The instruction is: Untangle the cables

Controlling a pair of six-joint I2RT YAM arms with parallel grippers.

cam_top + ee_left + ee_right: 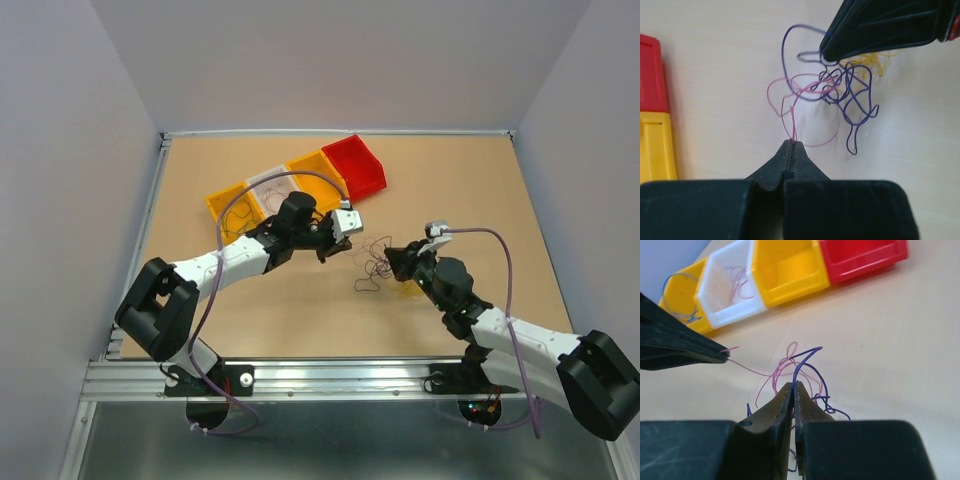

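The cables (372, 264) lie as a small clump of thin curly wires on the table between my two grippers. My left gripper (792, 143) is shut on a pink wire (790, 87) that runs from its tip into the clump. My right gripper (794, 384) is shut on a blue wire (809, 356) that arcs up out of the clump. In the left wrist view the right gripper (827, 51) sits over the blue wire tangle (852, 97), with yellow wires (874, 62) behind it. In the right wrist view the left gripper (724, 355) holds the pink wire (751, 371) stretched leftwards.
A row of bins stands behind the clump: a yellow bin (218, 203), a white bin (270, 176), a yellow bin (305, 165) and a red bin (368, 160). The white bin (737, 314) holds pink wires and the far yellow bin (670, 287) a blue one.
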